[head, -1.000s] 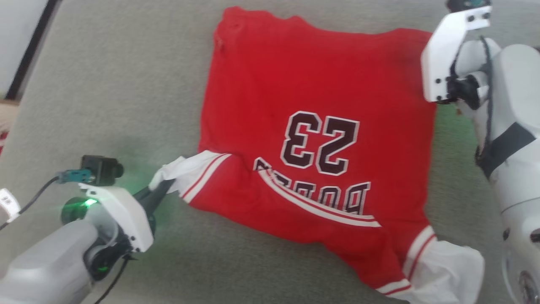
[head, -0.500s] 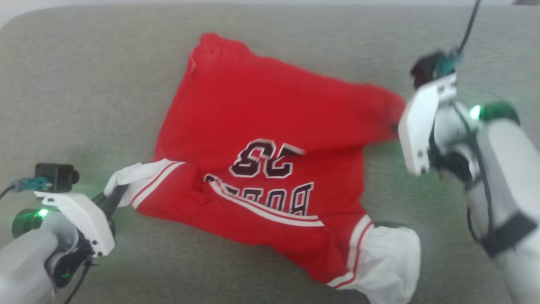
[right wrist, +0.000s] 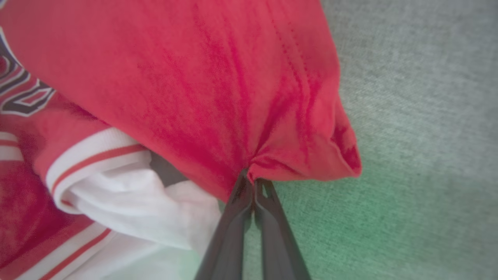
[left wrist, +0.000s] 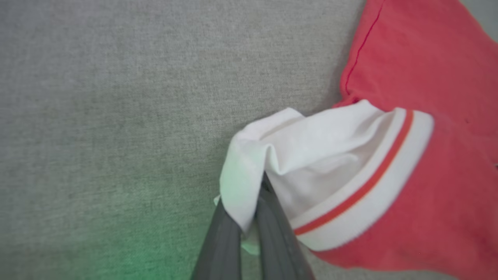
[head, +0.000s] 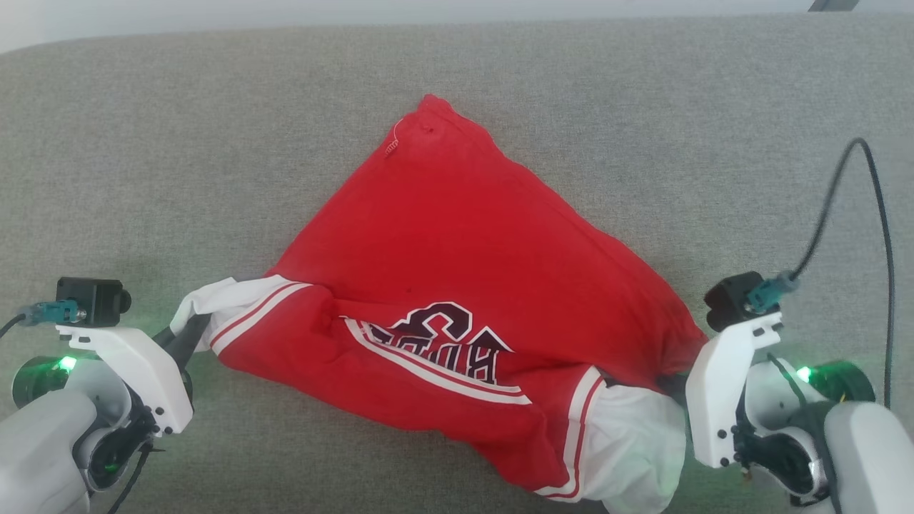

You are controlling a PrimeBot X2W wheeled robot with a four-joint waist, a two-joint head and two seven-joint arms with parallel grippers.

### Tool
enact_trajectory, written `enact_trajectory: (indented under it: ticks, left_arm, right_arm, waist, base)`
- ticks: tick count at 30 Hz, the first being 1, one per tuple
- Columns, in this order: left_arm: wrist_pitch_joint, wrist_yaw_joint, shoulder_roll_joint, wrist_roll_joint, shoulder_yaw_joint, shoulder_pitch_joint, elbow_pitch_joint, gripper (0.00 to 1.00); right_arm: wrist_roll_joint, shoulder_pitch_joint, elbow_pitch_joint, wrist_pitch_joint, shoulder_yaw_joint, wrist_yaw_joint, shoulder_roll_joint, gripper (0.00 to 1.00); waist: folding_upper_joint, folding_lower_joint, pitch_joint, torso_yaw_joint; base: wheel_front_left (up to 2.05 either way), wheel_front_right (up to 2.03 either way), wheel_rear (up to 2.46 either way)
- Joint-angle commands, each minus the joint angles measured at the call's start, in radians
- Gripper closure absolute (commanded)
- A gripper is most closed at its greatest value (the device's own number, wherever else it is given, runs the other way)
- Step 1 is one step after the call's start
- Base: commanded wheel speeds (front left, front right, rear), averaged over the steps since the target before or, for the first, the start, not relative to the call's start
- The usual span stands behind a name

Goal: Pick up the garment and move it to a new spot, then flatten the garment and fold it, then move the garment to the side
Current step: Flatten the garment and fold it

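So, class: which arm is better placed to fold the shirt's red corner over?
Right. The right gripper is shut on that red corner, beside one white sleeve. The left gripper pinches the other sleeve, across the shirt.

the garment (head: 464, 243) was bright red, with a dark maroon number and arched lettering (head: 446, 343) outlined in white, and white stripes curving beneath them. its sleeves (head: 635, 442) were plain white, each joined to the red by a white band carrying one thin red stripe. the surface (head: 178, 143) under it was a mottled grey weave, tinted green near the arms. the left gripper (left wrist: 251, 202) and the right gripper (right wrist: 251, 182) had dark grey fingers (right wrist: 274, 241). the wrist brackets (head: 136, 364) were white, the cameras (head: 89, 300) black with teal plugs (head: 50, 312), the cable (head: 882, 235) black, and small lamps (head: 68, 363) glowed green.
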Motion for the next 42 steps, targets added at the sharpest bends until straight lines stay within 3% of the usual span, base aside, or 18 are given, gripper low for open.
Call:
enact_trajectory:
  ticks: [1,3,4,5,10,20,25,32,41,42]
  left_arm:
    - [0.004,0.003,-0.005,-0.001,-0.004,0.008,-0.004,1.0]
    - [0.006,0.003,-0.007,-0.003,-0.004,0.009,-0.006,1.0]
    - [0.007,0.004,-0.008,-0.004,-0.004,0.009,-0.006,1.0]
    - [0.007,0.003,-0.01,-0.006,-0.003,0.01,-0.007,1.0]
    - [0.007,0.001,-0.009,-0.009,-0.003,0.014,-0.006,1.0]
    - [0.007,0.012,-0.015,-0.012,-0.004,0.027,-0.018,1.0]
    - [0.009,0.015,-0.031,-0.001,-0.008,0.017,-0.032,1.0]
    - [0.014,0.008,-0.073,0.022,-0.014,-0.011,-0.035,1.0]
    - [0.015,-0.013,-0.149,0.05,-0.022,-0.06,-0.018,1.0]
    - [0.015,-0.013,-0.149,0.05,-0.022,-0.06,-0.018,1.0]
  right_arm:
    - [-0.006,0.015,0.004,-0.006,-0.007,-0.001,0.008,1.0]
    - [-0.029,0.025,0.021,-0.041,-0.02,-0.001,0.03,0.99]
    - [-0.041,0.028,0.036,-0.062,-0.023,-0.001,0.035,0.59]
    - [-0.05,0.03,0.052,-0.075,-0.024,-0.002,0.039,0.02]
    - [-0.084,0.012,0.066,-0.114,-0.036,-0.003,0.044,0.0]
    - [-0.097,-0.015,-0.204,-0.08,-0.088,-0.001,0.05,0.0]
    - [-0.105,-0.09,-0.231,-0.098,-0.067,-0.001,0.043,0.0]
    - [-0.095,-0.28,-0.078,-0.19,0.012,-0.001,0.013,0.0]
    - [-0.084,-0.575,0.328,-0.345,0.136,-0.001,-0.033,0.0]
    - [-0.084,-0.575,0.328,-0.345,0.136,-0.001,-0.033,0.0]
  waist:
    - [0.0,0.0,0.001,0.0]
    - [0.0,0.0,0.001,0.0]
    - [0.0,0.0,0.002,0.0]
    - [0.0,0.0,0.002,0.001]
    - [0.0,0.0,0.001,0.001]
    - [0.0,0.0,-0.02,0.013]
    - [0.0,0.0,-0.014,0.046]
    - [0.0,0.0,0.005,0.123]
    - [0.0,0.0,0.047,0.251]
    - [0.0,0.0,0.047,0.251]
  base:
    - [0.0,0.0,0.0]
    - [0.0,0.0,0.0]
    - [0.0,0.0,0.0]
    - [0.0,0.0,0.0]
    - [0.0,0.0,0.0]
    - [0.0,0.0,0.0]
    - [0.0,0.0,0.0]
    - [0.0,0.0,0.0]
    - [0.0,0.0,0.0]
    - [0.0,0.0,0.0]
